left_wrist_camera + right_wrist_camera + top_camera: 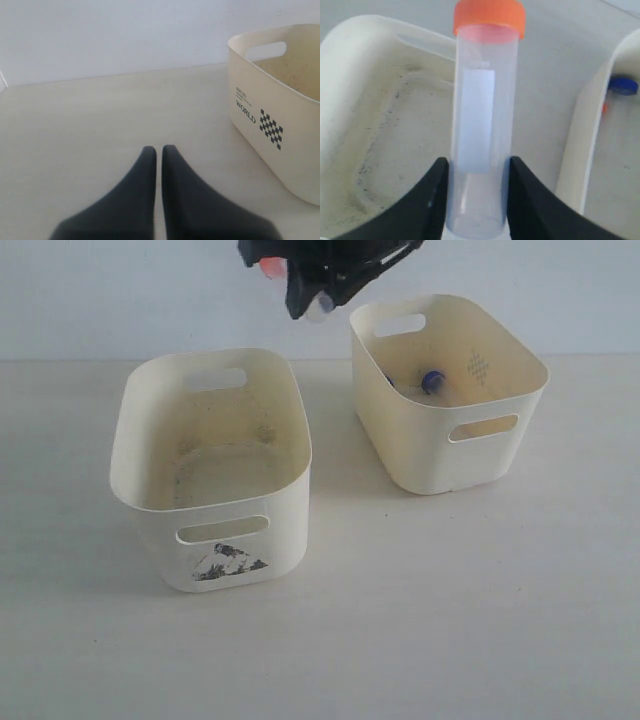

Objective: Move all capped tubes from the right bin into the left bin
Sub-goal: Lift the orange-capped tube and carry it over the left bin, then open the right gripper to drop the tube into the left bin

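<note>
Right gripper [477, 161] clamps the orange-capped tube [482, 100] midair; next it must travel over the left bin [160, 530], then release. Left gripper [159, 149] sits closed.

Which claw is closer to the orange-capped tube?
Right. The right claw grips the tube; the left claw is shut above the table, with no tube in its view.
</note>
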{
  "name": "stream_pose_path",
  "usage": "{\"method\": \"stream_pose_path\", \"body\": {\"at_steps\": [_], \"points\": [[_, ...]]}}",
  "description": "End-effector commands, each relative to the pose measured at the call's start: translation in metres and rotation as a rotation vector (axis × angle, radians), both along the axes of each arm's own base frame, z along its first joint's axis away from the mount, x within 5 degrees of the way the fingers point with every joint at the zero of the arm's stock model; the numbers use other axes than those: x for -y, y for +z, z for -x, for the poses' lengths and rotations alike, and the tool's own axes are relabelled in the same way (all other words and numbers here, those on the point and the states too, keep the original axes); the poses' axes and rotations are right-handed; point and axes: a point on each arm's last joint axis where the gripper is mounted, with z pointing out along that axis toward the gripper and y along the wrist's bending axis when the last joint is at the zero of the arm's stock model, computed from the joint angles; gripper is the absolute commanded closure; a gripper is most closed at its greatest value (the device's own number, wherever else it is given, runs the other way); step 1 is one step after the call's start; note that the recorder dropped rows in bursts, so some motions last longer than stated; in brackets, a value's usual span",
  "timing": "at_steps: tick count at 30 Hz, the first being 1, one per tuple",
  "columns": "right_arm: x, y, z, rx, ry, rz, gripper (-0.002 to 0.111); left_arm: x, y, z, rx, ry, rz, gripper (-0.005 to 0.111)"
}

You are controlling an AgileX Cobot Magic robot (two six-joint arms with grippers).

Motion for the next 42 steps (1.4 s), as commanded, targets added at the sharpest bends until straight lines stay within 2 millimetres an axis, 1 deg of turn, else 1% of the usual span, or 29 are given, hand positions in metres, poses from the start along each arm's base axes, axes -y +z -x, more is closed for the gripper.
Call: {"method": "stream_pose_path", "body": {"at_steps": [1, 5, 8, 13, 16, 18, 20, 23, 25, 26, 27, 28, 29, 30, 31, 33, 36, 37, 40, 41, 42], "points": [[-0.023, 0.008, 0.016, 0.022, 0.040, -0.010, 0.108, 0.000, 0.003, 0.000, 0.022, 0.001, 0.018, 0.102], [-0.042, 0.004, 0.025, 0.010, 0.076, -0.011, 0.108, 0.000, 0.003, 0.000, 0.022, 0.001, 0.018, 0.102], [-0.054, -0.008, 0.029, -0.031, 0.087, -0.004, 0.108, 0.000, 0.003, 0.000, 0.022, 0.001, 0.018, 0.102], [-0.075, -0.044, 0.037, -0.105, 0.105, 0.018, 0.108, 0.000, 0.003, 0.000, 0.022, 0.001, 0.018, 0.102], [-0.084, -0.053, 0.040, -0.110, 0.115, 0.003, 0.108, 0.000, 0.003, 0.000, 0.022, 0.001, 0.018, 0.102], [-0.086, -0.053, 0.041, -0.109, 0.125, -0.016, 0.105, 0.000, 0.003, 0.000, 0.022, 0.001, 0.018, 0.102], [-0.088, -0.052, 0.042, -0.118, 0.135, -0.038, 0.095, 0.000, 0.003, 0.000, 0.022, 0.001, 0.018, 0.102], [-0.088, -0.053, 0.043, -0.133, 0.130, -0.036, 0.067, 0.000, 0.003, 0.000, 0.022, 0.001, 0.018, 0.102], [-0.088, -0.054, 0.044, -0.144, 0.125, -0.034, 0.044, 0.000, 0.003, 0.000, 0.022, 0.001, 0.018, 0.102], [-0.088, -0.056, 0.043, -0.145, 0.124, -0.031, 0.037, 0.000, 0.003, 0.000, 0.022, 0.001, 0.018, 0.102], [-0.088, -0.056, 0.043, -0.147, 0.125, -0.029, 0.032, 0.000, 0.003, 0.000, 0.022, 0.001, 0.018, 0.102], [-0.088, -0.056, 0.043, -0.148, 0.125, -0.027, 0.032, 0.000, 0.003, 0.000, 0.022, 0.001, 0.018, 0.102], [-0.087, -0.056, 0.043, -0.147, 0.125, -0.026, 0.034, 0.000, 0.003, 0.000, 0.022, 0.001, 0.018, 0.102], [-0.087, -0.056, 0.043, -0.149, 0.125, -0.025, 0.039, 0.000, 0.003, 0.000, 0.022, 0.001, 0.018, 0.102], [-0.087, -0.056, 0.043, -0.149, 0.125, -0.022, 0.047, 0.000, 0.003, 0.000, 0.022, 0.001, 0.018, 0.102], [-0.084, -0.055, 0.042, -0.138, 0.125, 0.006, 0.066, 0.000, 0.003, 0.000, 0.022, 0.001, 0.018, 0.102], [-0.071, -0.046, 0.038, -0.089, 0.135, 0.116, 0.104, 0.000, 0.003, 0.000, 0.022, 0.001, 0.018, 0.102], [-0.065, -0.041, 0.036, -0.068, 0.133, 0.157, 0.108, 0.000, 0.003, 0.000, 0.022, 0.001, 0.018, 0.102], [-0.039, -0.020, 0.022, 0.029, 0.065, 0.213, 0.107, 0.000, 0.003, 0.000, 0.022, 0.001, 0.018, 0.102], [-0.027, -0.012, 0.017, 0.052, 0.036, 0.217, 0.107, 0.000, 0.003, 0.000, 0.022, 0.001, 0.018, 0.102], [-0.002, -0.002, 0.005, 0.069, -0.027, 0.200, 0.107, 0.000, 0.003, 0.000, 0.022, 0.001, 0.018, 0.102]]}}
